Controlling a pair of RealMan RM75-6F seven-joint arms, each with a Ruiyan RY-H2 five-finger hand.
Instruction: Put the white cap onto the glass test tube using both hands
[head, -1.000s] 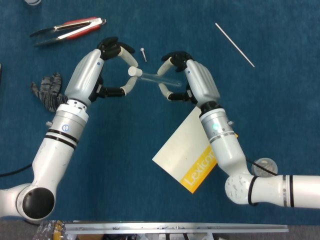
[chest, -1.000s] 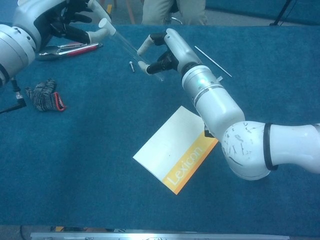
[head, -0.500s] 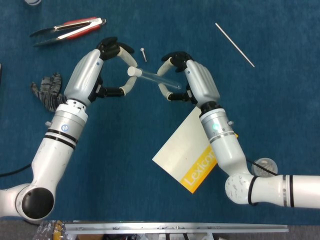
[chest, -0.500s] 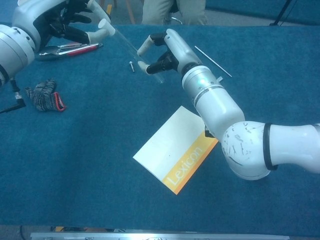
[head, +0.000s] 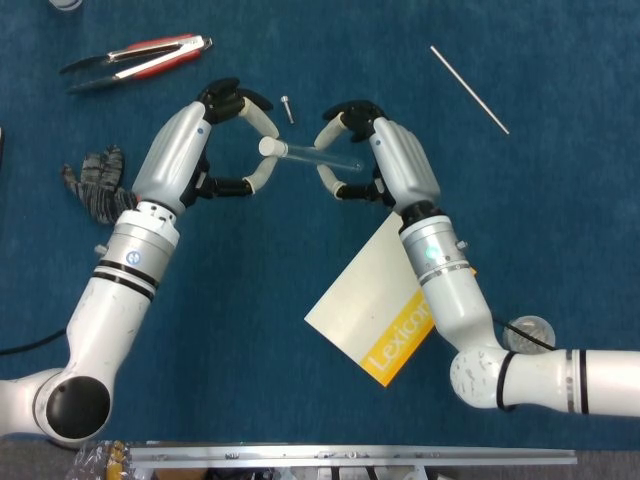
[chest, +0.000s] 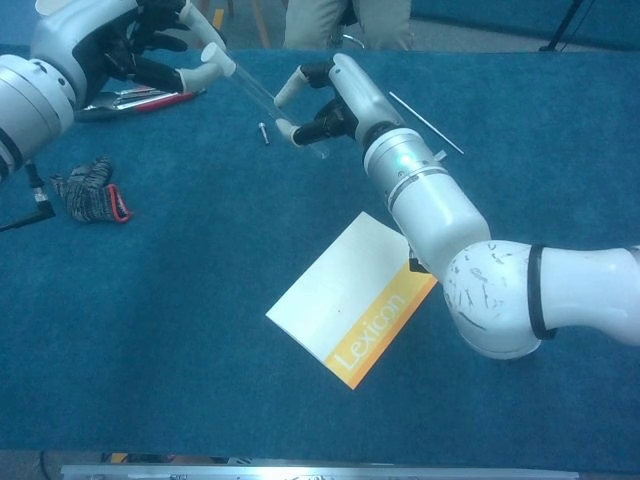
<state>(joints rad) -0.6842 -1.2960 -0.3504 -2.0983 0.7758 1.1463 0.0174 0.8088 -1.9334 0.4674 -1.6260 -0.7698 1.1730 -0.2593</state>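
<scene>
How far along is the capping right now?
Done: both pieces are lifted off the table, the right hand holding the glass test tube and the left hand pinching the white cap. In hand: the cap sits at the tube's open end. Left: whether it is fully seated cannot be told; then release.

- White cap (head: 267, 146): small, round, apparently seated on the tube's left end, above the table.
- Glass test tube (head: 318, 156): clear, slender, lying nearly level.

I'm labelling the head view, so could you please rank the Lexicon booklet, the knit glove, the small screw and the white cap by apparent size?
1. Lexicon booklet
2. Knit glove
3. White cap and small screw: both tiny and look alike, so I won't rank them.
</scene>
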